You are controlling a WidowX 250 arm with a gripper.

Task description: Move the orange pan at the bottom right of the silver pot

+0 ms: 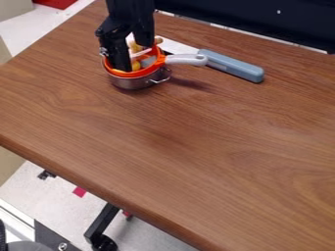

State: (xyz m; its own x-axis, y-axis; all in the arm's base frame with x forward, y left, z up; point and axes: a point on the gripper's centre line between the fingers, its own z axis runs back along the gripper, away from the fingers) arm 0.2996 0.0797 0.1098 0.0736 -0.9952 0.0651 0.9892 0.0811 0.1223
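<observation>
Wooden table (196,171), orange pan (125,74) (yellow piece (136,65) inside) atop silver pot (132,84).

From my seat I can see the orange pan (131,74) resting in the mouth of the silver pot (134,84), its bright rim sitting above the metal wall. The pan is round, with a pale grey handle (188,59) that sticks out past the pot, pointing toward the worktop's right side as I look at it. I can't make out how deep the pan sits. The pot is small, low and round, made of dull silvery metal, and stands upright on the wood near the worktop's far left corner. I see a thin wire handle (161,79) on its right side.
</observation>
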